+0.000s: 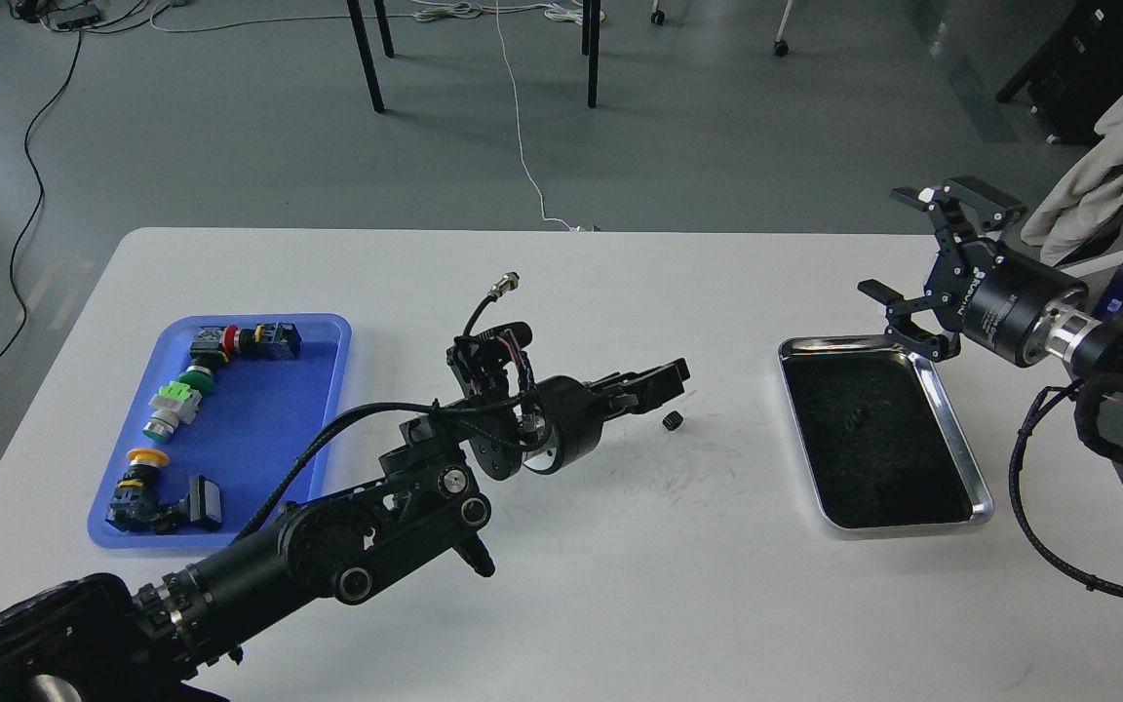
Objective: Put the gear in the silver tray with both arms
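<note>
Gear (673,421), a small dark toothed part, lies on the white table (620,585) just beyond the tip of the left gripper (664,378), between the blue tray (328,336) of push-button parts and the silver tray (951,429), and is held by nothing. Left gripper lies low and nearly level, aimed at the gear as if for a pick, its fingers seen edge-on, so that whether they are spread cannot be told. Right gripper (912,244) hovers over the silver tray's far right corner with fingers spread wide and empty, seemingly placed to receive the part.
</note>
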Robot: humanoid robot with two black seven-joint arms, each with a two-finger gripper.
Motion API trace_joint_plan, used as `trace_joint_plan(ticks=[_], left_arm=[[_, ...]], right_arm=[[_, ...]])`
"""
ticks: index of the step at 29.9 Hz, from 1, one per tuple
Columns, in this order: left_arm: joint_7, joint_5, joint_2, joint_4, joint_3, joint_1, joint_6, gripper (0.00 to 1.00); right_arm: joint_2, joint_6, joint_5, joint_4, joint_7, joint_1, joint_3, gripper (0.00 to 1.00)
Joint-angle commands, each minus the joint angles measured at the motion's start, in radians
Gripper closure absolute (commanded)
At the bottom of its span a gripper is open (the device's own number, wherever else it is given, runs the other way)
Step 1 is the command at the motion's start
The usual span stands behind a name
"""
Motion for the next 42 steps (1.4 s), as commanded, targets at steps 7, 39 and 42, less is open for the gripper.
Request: trace_joint_plan(ticks=[7, 39, 42], left_arm=[[0.0, -0.124, 0.188, -0.056, -0.178, -0.018, 0.023, 0.02], [-0.004, -0.181, 0.402, -0.188, -0.223, 0.036, 0.067, 0.02], [-0.004, -0.181, 0.397, -0.188, -0.223, 0.036, 0.067, 0.02]], right_arm=[[0.042, -0.012, -0.169, 0.0, -0.003, 0.266, -0.347, 0.03], [0.388, 0.004, -0.62, -0.198, -0.053, 0.772, -1.216, 0.07], [0.394, 0.004, -0.62, -0.198, -0.053, 0.772, -1.223, 0.07]])
